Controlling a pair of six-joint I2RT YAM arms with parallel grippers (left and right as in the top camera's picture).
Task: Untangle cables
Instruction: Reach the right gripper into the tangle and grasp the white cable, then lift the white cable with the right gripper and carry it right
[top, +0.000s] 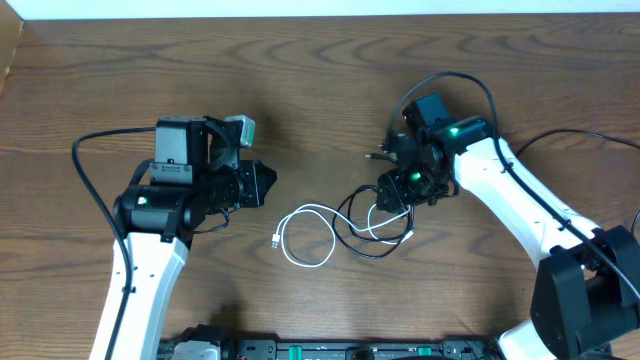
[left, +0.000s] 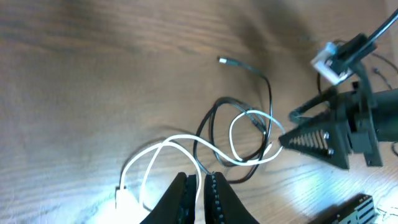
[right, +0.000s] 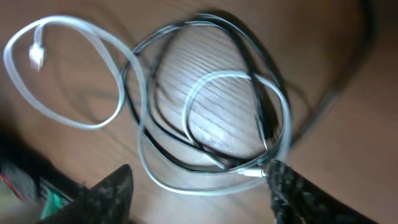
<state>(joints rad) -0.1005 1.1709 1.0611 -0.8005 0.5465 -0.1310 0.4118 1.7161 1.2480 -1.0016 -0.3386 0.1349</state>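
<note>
The two cables lie tangled on the wooden table between the arms. The white cable (top: 306, 209) (left: 180, 138) (right: 205, 186) loops to the left and ends in a small white plug (right: 36, 55). Across it coils the black cable (top: 365, 254) (left: 268, 93) (right: 217, 18), with one plug end (left: 224, 60) stretched out apart. My right gripper (top: 395, 195) (right: 200, 169) is open and hangs low over the crossing loops, a jaw on each side, with its right fingertip above a white plug. My left gripper (top: 262, 185) (left: 200, 177) is shut, holds nothing, and sits just left of the white loop.
Thick black arm cables (top: 85, 170) trail over the table beside both arms. The right arm's body (top: 520, 200) reaches in from the lower right. A dark rail (top: 330, 350) runs along the front edge. Bare wood (top: 300, 100) lies behind the cables.
</note>
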